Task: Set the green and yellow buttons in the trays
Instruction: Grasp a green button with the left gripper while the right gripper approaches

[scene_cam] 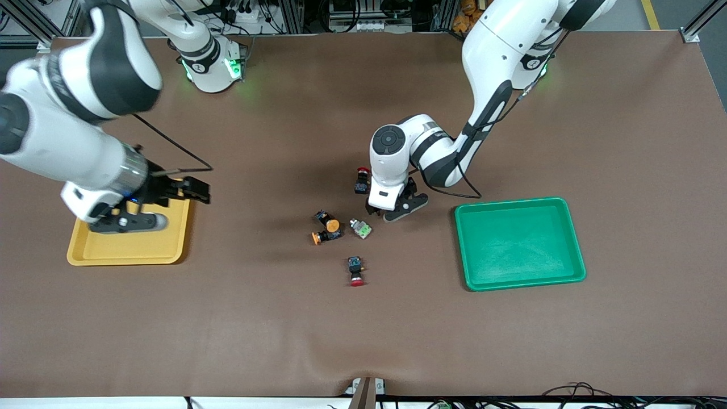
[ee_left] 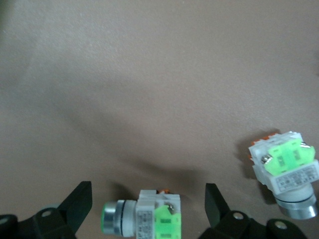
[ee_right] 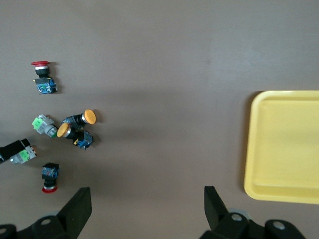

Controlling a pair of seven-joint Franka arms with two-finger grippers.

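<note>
My left gripper is down at the table mat, open, its jaws on either side of a grey-white green button lying on its side, not touching it. A second green button lies close by. Two orange-yellow buttons rest together toward the right arm's end from it. The green tray sits toward the left arm's end, the yellow tray at the right arm's end. My right gripper hangs open over the yellow tray's edge, holding nothing.
Two red-capped black switches lie by the cluster: one beside the left wrist, farther from the front camera, the other nearer to it. Bare brown mat surrounds the trays. The right wrist view shows the whole cluster.
</note>
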